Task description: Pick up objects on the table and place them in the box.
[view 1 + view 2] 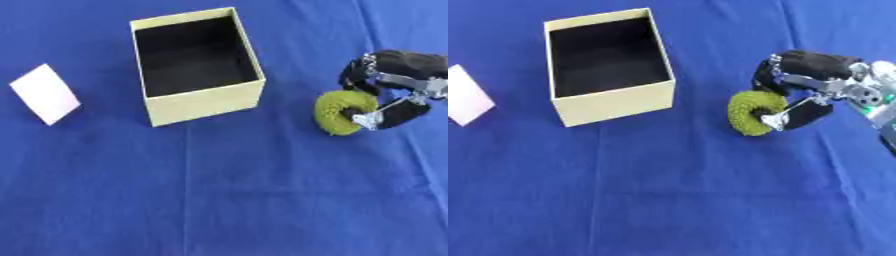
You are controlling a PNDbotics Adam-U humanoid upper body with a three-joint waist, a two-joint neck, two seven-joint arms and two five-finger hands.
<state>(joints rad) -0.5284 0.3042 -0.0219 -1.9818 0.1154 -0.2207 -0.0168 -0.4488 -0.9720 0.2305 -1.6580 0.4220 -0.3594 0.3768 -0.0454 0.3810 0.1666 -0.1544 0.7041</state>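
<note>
An olive-green knobbly ball is on the blue cloth, right of the box. My right hand [807, 82] comes in from the right and is curled round it, thumb tip against the ball's near side and fingers over its top. The open yellow cardboard box [204, 102] with a dark inside stands at the upper middle; nothing shows in it. A white card [45, 93] lies at the far left. My left hand is out of view.
A blue cloth [219, 190] covers the whole table, with a faint fold line running down its middle.
</note>
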